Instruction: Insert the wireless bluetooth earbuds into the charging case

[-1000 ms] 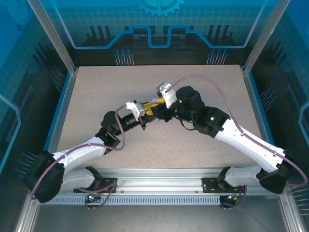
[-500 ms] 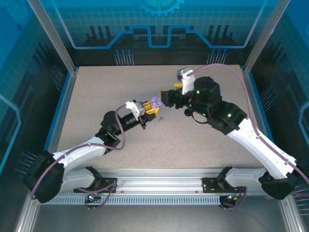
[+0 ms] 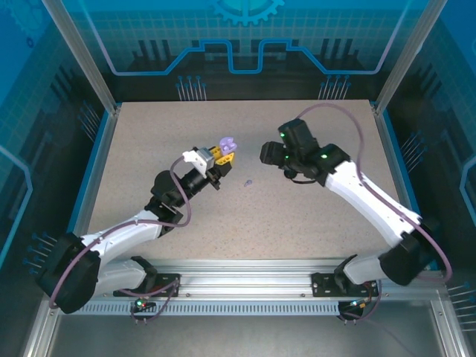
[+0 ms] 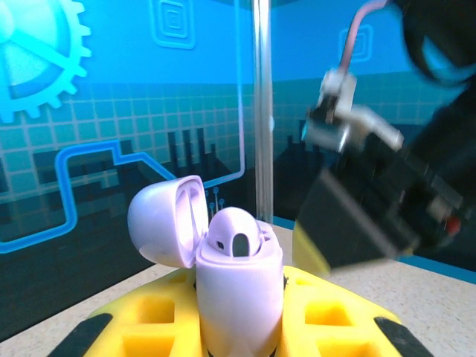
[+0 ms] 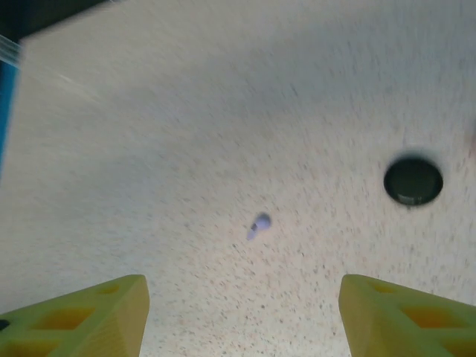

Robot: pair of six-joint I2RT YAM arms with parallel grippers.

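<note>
Left gripper [image 3: 222, 152]: pressed shut on the lilac charging case [image 3: 227, 144], which it holds off the table [image 3: 141, 149] left of centre.
Lid [image 4: 167, 221]: swung open and tipped back to the left in the left wrist view.
Seated earbud [image 4: 236, 239]: 1 lilac bud head sits in the mouth of the case. Whether a 2nd well is filled cannot be told.
Right gripper [image 3: 266, 154]: spread wide and holding nothing. It hangs over the table to the right of the case, well apart from it.
Loose earbud [image 3: 248, 181]: 1 lilac bud lies on bare table, nearer the arm bases than both grippers and between them. The right wrist view looks down on it [image 5: 259, 223] between its yellow fingers [image 5: 89, 316].
Just changed: 1 second ago the 2 grippers met at the case mid-table. Since then the right has opened and backed off to the right, and the left has carried the case back and to the left. The loose bud came into view as they parted.
Meaning: the lilac pair looks half done, and the loose bud is probably the next pick. Whether it slipped from the hand-off cannot be told.
Risk: the bud is tiny and lies flat, so the pinch needs care.
</note>
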